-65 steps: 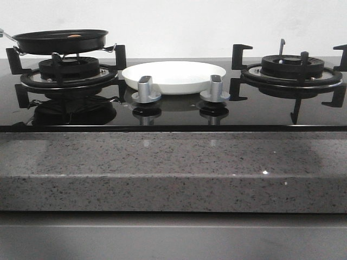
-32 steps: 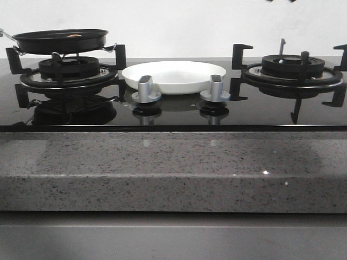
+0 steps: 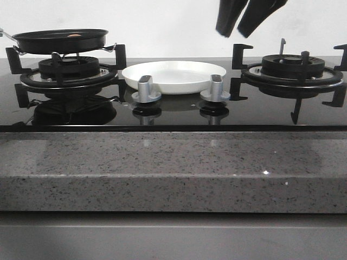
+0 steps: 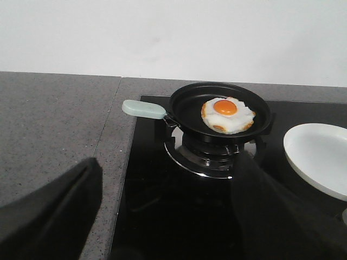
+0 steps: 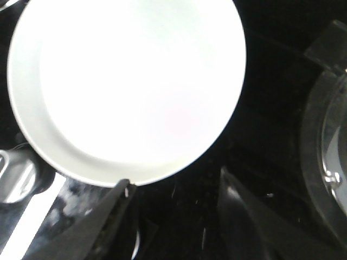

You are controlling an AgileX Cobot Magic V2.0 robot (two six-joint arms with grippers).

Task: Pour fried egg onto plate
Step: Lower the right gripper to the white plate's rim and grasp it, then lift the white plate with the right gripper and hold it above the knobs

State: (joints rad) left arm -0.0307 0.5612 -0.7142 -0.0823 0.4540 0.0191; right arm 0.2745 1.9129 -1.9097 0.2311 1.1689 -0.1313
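Fried egg (image 4: pixel 227 114) flat in black pan; white plate (image 3: pixel 174 76) empty, mid-cooktop.

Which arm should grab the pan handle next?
Left. Its open left gripper faces the pan handle; the right gripper hangs over the plate.

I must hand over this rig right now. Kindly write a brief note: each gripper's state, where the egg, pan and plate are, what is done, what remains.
Left gripper: jaws open, empty, facing the small black frying pan with its pale green handle.
Right gripper: jaws open, empty, above the right side of the wide round white plate.
Small white fried egg with orange yolk: in the pan, on the left burner.
Plate: empty, on the black glass hob between the two burners.
Done: nothing grasped.
Left: grasp the handle, carry the pan over, tip the egg onto the plate.
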